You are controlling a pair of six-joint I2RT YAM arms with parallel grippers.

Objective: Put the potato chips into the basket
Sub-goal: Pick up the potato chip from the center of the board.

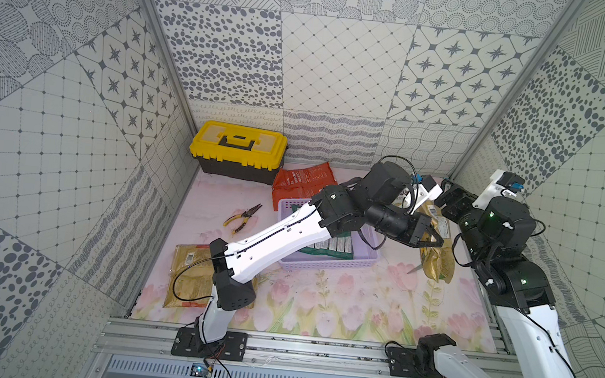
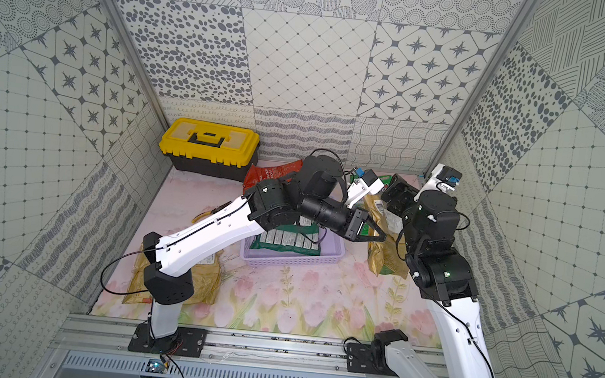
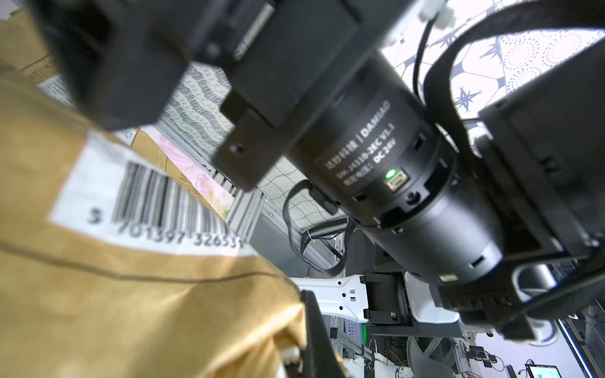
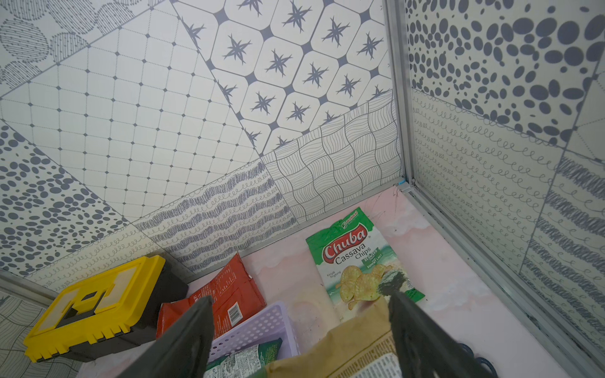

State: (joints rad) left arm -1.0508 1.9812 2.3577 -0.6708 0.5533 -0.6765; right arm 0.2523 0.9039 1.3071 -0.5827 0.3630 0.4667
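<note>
One tan-gold crinkly chip bag (image 1: 437,263), pinched in left fingers (image 1: 434,241), right fingers (image 4: 422,337) spread astride: could slip and land beside the lavender perforated basket (image 1: 327,265).

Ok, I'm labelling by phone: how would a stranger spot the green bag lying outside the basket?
Go to the enclosure's far right corner. The green bag lies flat on the pink mat there, past the lavender basket. Only it shows a red Chuba logo.

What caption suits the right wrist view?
Open right jaws flank a tan-gold bag beside the lavender basket; Chuba bag, orange-red bag and yellow toolbox lie beyond.
</note>
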